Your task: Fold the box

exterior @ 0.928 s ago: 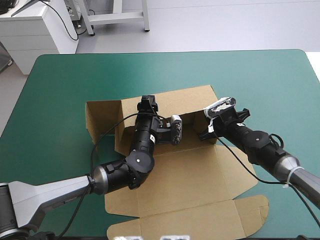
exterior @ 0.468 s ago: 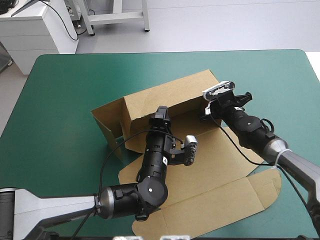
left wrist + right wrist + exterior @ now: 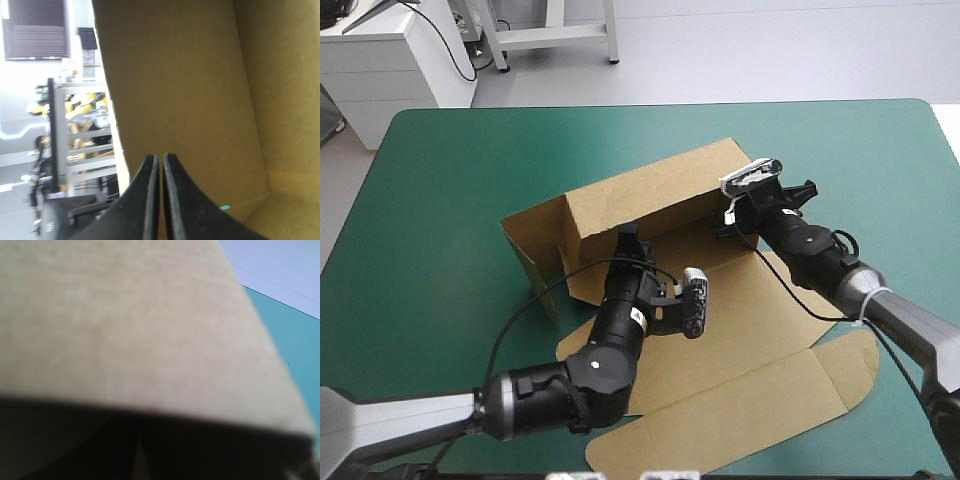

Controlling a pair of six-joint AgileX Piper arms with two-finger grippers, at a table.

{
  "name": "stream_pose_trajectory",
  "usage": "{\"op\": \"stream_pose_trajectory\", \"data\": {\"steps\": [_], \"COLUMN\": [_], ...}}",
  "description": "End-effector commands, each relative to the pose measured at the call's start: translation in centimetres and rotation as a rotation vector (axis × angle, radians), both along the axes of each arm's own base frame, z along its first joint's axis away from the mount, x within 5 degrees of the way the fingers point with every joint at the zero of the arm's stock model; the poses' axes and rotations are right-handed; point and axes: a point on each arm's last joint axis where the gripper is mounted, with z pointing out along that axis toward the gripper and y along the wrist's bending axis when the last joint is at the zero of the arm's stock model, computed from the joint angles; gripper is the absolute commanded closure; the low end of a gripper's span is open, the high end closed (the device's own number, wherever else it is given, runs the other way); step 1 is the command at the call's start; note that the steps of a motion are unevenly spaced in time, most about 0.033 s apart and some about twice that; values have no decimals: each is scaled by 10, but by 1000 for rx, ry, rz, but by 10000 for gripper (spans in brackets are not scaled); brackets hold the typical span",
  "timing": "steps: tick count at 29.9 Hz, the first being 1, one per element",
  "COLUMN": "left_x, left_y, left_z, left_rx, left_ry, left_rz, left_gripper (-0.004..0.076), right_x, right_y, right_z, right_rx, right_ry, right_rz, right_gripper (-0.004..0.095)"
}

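Observation:
The brown box lies in the middle of the table, its floor and lid flat, its long back wall raised and a side flap standing at the left end. My left gripper is over the floor, close against the back wall's inner face. In the left wrist view it is shut and empty, the brown wall just ahead. My right gripper sits at the wall's right end. In the right wrist view brown board lies across it.
The lid panel with its flaps reaches toward the table's front edge, on the right side. Teal-green cover shows around the box on the left, far and right sides, and beside the board in the right wrist view.
The box has swung and shifted to the right, its back wall moving farther off. My left gripper has shut and drawn back along the floor. The right gripper has moved farther off with the wall's right end.

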Motion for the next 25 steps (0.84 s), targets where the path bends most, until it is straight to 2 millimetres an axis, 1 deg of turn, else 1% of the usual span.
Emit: {"op": "stream_pose_trajectory", "data": {"steps": [1,3,4,7,11,13,16,19,21,25], "left_x": [2,12,17,42,63,72,81,86,86,86], "left_y": [18,32,39,73,116,140,172,203,220,243], "left_z": [56,76,82,106,128,135,138,140,141,142], "left_rx": [-157,-216,-235,-325,-450,-536,-666,-784,-837,-930], "left_ry": [87,183,236,350,395,391,398,408,416,432], "left_rz": [-23,3,16,110,182,238,328,425,467,540], "left_gripper": [729,729,729,729,729,731,731,731,731,731], "right_x": [1,1,1,1,0,0,0,0,0,0], "right_y": [-2,-2,-2,-2,-3,-3,-3,-3,-2,-1], "right_z": [23,23,23,22,21,21,21,21,20,20], "right_rx": [13,13,13,13,-14,-23,-21,-20,-32,-128], "right_ry": [-69,-69,-69,-68,-72,-73,-70,-70,-68,-79], "right_rz": [-9,-9,-9,-7,-6,-2,-3,-2,21,94], "right_gripper": [929,929,929,929,929,929,929,929,929,929]}}
